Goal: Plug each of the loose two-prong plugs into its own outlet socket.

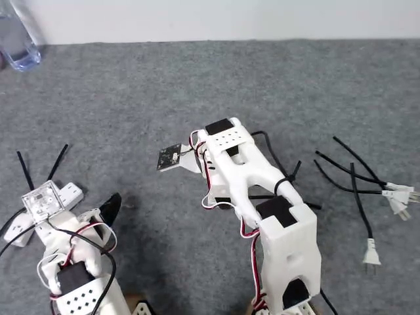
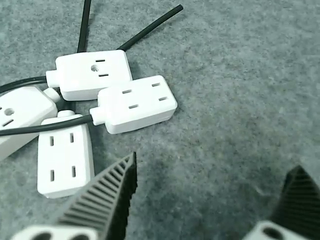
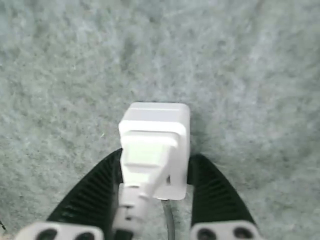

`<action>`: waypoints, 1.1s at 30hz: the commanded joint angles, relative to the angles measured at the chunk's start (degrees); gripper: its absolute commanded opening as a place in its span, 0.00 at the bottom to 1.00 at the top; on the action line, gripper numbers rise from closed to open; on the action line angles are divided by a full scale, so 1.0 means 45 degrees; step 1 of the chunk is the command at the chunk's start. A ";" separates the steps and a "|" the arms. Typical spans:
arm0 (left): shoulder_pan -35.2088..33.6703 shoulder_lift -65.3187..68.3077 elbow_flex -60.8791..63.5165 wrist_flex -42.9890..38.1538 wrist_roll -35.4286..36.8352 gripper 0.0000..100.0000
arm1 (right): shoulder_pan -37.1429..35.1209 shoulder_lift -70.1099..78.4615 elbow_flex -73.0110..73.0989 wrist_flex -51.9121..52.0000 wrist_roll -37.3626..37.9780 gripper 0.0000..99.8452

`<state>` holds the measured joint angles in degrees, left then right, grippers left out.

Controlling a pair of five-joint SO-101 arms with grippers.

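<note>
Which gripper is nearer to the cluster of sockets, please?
Left. The left gripper is open right beside the sockets; the right gripper is off toward mid-table, shut on a plugged socket.

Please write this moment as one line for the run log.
left pincer open near four sockets | right pincer shut on plugged socket | four loose plugs on carpet

Grey carpeted table [image 1: 131, 98] bears outlet sockets [image 2: 135, 104], loose plugs [image 1: 397, 197], a bottle [image 1: 16, 39].
</note>
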<state>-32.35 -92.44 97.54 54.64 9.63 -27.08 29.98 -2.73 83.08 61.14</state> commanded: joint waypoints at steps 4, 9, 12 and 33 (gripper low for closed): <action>0.0098 -0.0137 -0.0147 -0.0020 -0.0098 0.42 | 0.0147 -0.1963 0.0059 0.0694 -0.0117 0.01; 0.0098 -0.0137 -0.0147 -0.0020 -0.0098 0.42 | 0.0303 -0.4347 0.0059 0.1885 -0.0391 0.01; 0.0098 -0.0137 -0.0147 -0.0020 -0.0098 0.42 | 0.0283 -0.5832 0.0059 0.2295 -0.1055 0.01; 0.0098 -0.0137 -0.0147 0.0039 -0.0098 0.42 | 0.3448 -0.9856 0.0117 -0.0068 -0.2286 0.01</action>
<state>-32.26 -92.44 97.54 54.64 9.63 -15.38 -14.24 -1.32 88.97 51.56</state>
